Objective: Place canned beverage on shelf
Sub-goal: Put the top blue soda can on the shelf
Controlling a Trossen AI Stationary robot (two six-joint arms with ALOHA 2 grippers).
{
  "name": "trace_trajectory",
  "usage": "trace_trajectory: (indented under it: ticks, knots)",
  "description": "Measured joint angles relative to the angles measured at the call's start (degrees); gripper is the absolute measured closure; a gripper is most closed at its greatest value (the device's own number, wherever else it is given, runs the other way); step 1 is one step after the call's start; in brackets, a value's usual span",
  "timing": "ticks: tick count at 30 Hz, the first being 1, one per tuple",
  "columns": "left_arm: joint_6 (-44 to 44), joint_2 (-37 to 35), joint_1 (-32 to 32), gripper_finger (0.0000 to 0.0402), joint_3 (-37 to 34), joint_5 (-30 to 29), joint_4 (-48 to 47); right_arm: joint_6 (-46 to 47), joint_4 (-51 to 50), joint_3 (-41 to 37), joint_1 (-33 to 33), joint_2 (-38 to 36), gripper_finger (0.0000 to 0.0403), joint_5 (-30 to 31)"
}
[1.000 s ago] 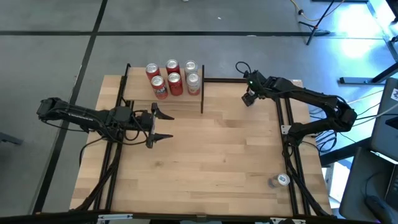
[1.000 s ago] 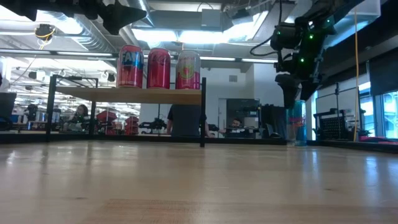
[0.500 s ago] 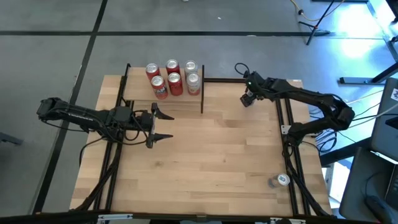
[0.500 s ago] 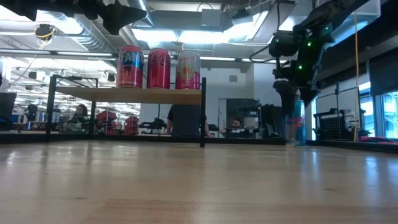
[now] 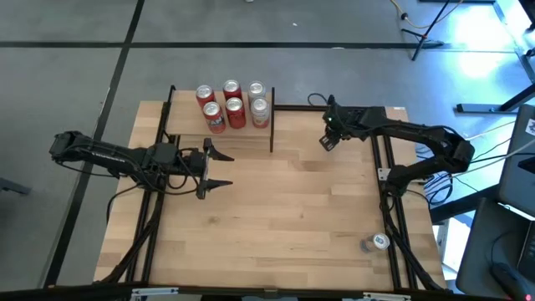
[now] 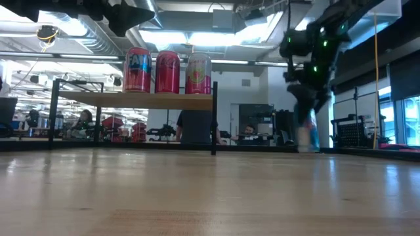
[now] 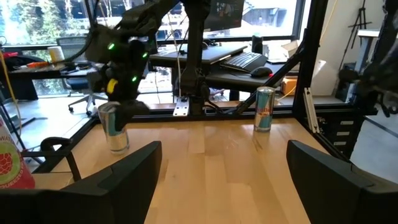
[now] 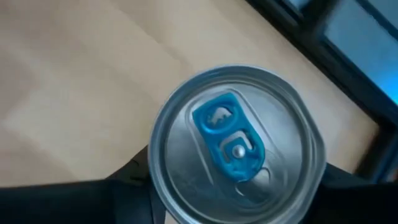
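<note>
A silver and blue beverage can (image 8: 233, 140) stands near the table's far right, also in the left wrist view (image 7: 114, 127). My right gripper (image 5: 328, 140) reaches down over it, shut on it; it shows blurred in the low view (image 6: 305, 98). The shelf (image 5: 188, 125) at the far left carries several red and pink cans (image 6: 167, 71). My left gripper (image 5: 219, 167) waits open and level at mid-left, holding nothing. My right gripper has the can's upper wall, just under the rim (image 8: 155, 165), between its two fingers (image 8: 124, 186), one on each side. The fingers come slanting down from above and from the right. The can stays upright; I cannot tell whether its base is off the table.
Another slim can (image 5: 378, 242) stands near the table's front right corner, seen too in the left wrist view (image 7: 264, 109). Black frame posts (image 5: 386, 180) run along the right side. Bare wood (image 5: 284, 209) lies between the shelf and the arms.
My right gripper has come down and toward the table's left and near side, over the can. The can, still upright, has shifted a little toward the left with it and is blurred in the low view.
</note>
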Motion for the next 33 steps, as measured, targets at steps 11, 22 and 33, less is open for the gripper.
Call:
trace_trajectory:
  ticks: [11,22,33]
  knots:
    - [-1.4,2.6,-0.1,0.0083,0.0,0.0,0.0,6.5,2.9,5.1,23.2,-1.9,0.0209,-1.4]
    - [-7.5,7.8,-3.1,0.0083,0.0,-5.1,-3.8,4.3,8.2,15.8,37.9,9.2,0.0209,-1.6]
    - [-14.6,14.0,-9.3,0.0083,0.0,-19.4,-7.8,6.3,3.3,34.9,38.3,26.4,0.0209,-3.8]
